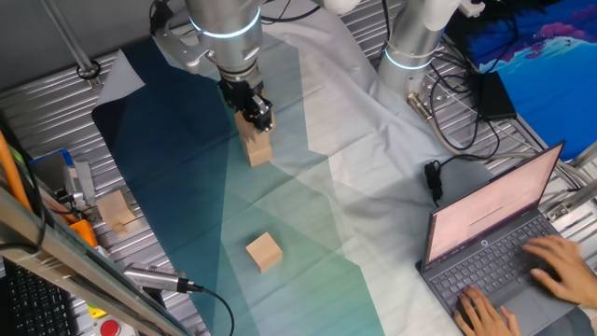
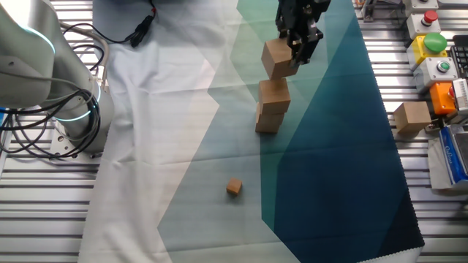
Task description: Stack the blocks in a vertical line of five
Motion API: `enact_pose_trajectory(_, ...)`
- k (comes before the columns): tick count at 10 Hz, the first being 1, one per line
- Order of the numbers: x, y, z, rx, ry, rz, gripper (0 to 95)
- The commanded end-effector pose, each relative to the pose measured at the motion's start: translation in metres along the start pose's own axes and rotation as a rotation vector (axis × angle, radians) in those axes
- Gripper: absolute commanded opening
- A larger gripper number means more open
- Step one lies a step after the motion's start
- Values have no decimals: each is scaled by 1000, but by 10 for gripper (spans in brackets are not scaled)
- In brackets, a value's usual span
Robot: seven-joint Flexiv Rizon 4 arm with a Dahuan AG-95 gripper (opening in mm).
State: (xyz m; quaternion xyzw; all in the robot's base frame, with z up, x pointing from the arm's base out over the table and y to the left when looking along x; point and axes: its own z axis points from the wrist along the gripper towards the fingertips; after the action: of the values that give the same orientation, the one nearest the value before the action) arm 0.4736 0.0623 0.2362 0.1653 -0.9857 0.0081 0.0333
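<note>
Pinching a plain tan wooden block (image 2: 277,58), the gripper (image 2: 301,50) hangs above a two-block stack (image 2: 272,106). Another block (image 1: 264,252) lies apart on the cloth (image 2: 329,168).

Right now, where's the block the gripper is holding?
In the other fixed view, the held block hangs tilted in the gripper, just above the two-block stack on the teal cloth, not yet resting on it.

We have two high fixed cams on opposite sides of the tabletop (image 1: 522,140), both angled down, mid-range. Shared: the teal cloth (image 1: 187,168) and the hand (image 2: 300,44) over it.
</note>
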Motion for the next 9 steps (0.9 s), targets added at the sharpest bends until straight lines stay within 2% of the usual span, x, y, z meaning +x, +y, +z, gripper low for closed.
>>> enact_pose_trajectory(1, 1, -1, 0, 1, -2, 7, 0)
enact_pose_trajectory(3, 1, -1, 0, 15, -8, 27, 0)
enact_pose_trajectory(9, 2, 2, -1, 15, -3, 51, 0)
